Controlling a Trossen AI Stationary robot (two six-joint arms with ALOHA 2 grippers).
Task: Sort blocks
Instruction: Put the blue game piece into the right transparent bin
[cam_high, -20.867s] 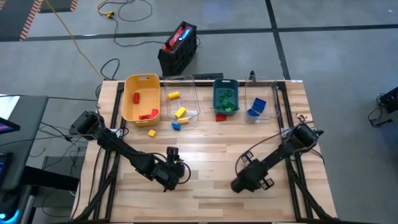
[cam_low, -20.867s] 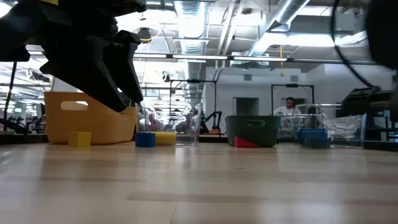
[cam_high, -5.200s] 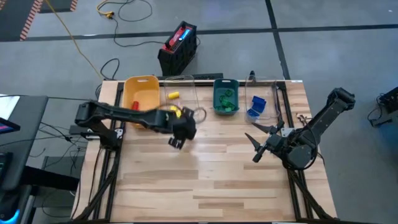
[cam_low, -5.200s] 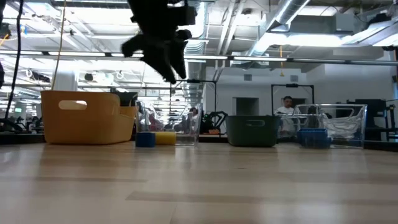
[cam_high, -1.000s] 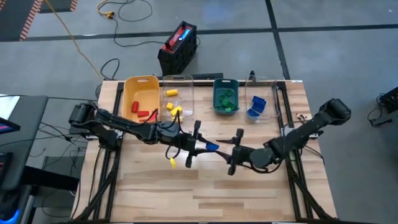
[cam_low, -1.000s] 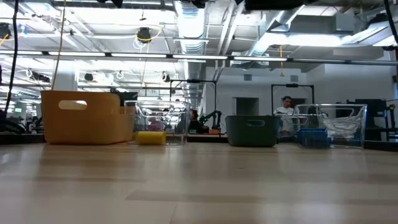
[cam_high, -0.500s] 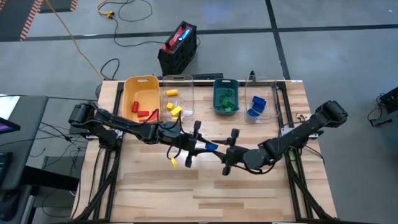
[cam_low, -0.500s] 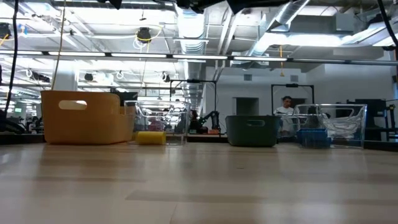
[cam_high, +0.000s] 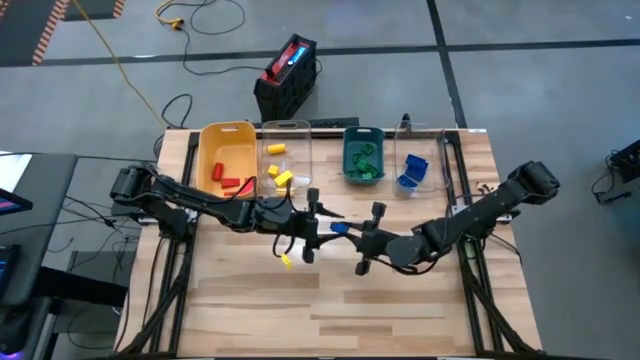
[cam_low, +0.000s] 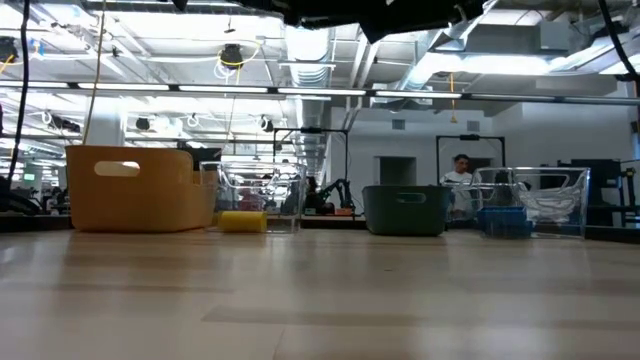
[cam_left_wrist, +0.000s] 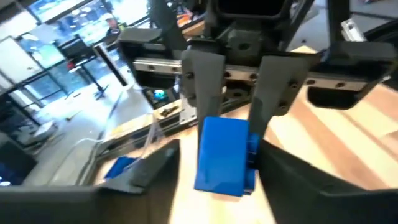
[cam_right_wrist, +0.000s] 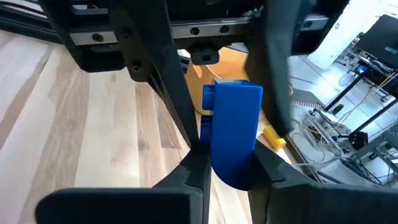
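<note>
A blue studded block hangs in the air over the middle of the table, between my two grippers. My left gripper reaches it from the table's left and my right gripper from the right, tip to tip. My right gripper is shut on it; my left is opening. The other blocks lie sorted in bins along the far edge: red ones in the yellow bin, yellow ones in a clear bin, green ones in the teal bin, blue ones in another clear bin. My left gripper has the blue block's near end between its two fingers, coming level from the table's left. One finger lies against the studded side. The block is lifted clear. My right gripper pinches the block's other end between its two fingers, coming level from the table's right. Its fingers face the left gripper's across the same block. The block is clear of the table.
The four bins stand in a row along the far edge, seen in the low view as the yellow bin, the teal bin and the clear ones. Bare wood lies under and in front of both arms. A person is in the room beyond.
My right gripper has moved toward the table's left, closing the distance to my left gripper until its fingers stand around the blue block. Both grippers and the block have shifted slightly toward the far edge.
</note>
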